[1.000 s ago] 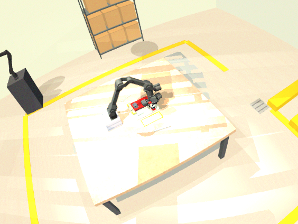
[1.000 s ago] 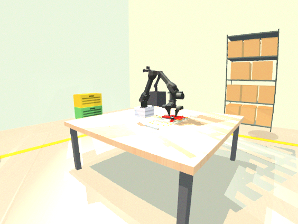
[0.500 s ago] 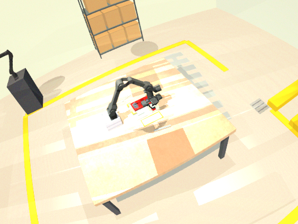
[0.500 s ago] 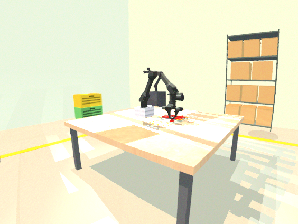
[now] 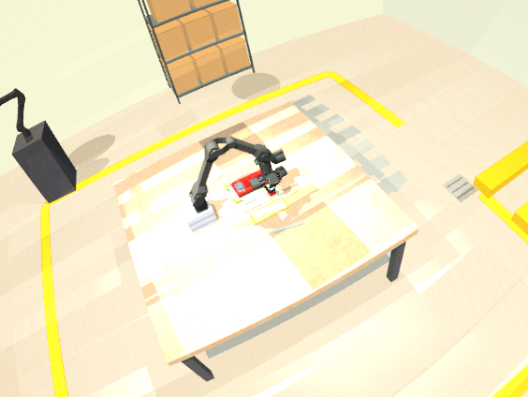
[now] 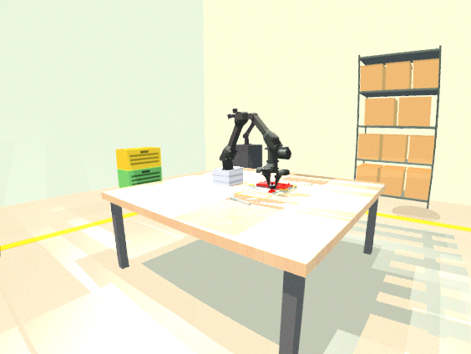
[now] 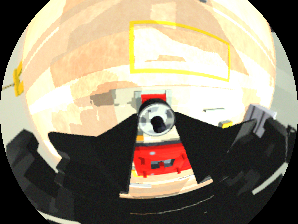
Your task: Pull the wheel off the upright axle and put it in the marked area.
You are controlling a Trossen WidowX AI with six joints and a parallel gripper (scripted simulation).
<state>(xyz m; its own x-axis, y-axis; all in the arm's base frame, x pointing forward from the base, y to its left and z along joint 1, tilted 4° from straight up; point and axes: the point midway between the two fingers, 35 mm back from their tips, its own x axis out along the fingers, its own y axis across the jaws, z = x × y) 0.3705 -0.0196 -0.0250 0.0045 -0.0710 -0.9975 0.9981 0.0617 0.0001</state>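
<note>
The wheel (image 7: pixel 150 127), with a pale grey face and a black rim, is above a small red base (image 7: pixel 153 96) (image 6: pixel 271 190). A dark stub, apparently the axle, shows at its centre. My gripper (image 7: pixel 156 116) (image 5: pixel 271 188) (image 6: pixel 272 186) points down and is shut on the wheel, one finger at each side. The fingers hide much of the wheel in the top and exterior views, and I cannot tell how far it sits on the axle. The marked area is a yellow rectangular outline (image 7: pixel 131 50) (image 5: pixel 271 215) on the table, beyond the wheel in the wrist view.
A red block-like body (image 5: pixel 248 183) (image 7: pixel 150 152) lies right beside the wheel, partly under the gripper. A thin grey strip (image 5: pixel 287 227) lies past the marked area. The arm stands on a white block (image 5: pixel 201 218) (image 6: pixel 227 177).
</note>
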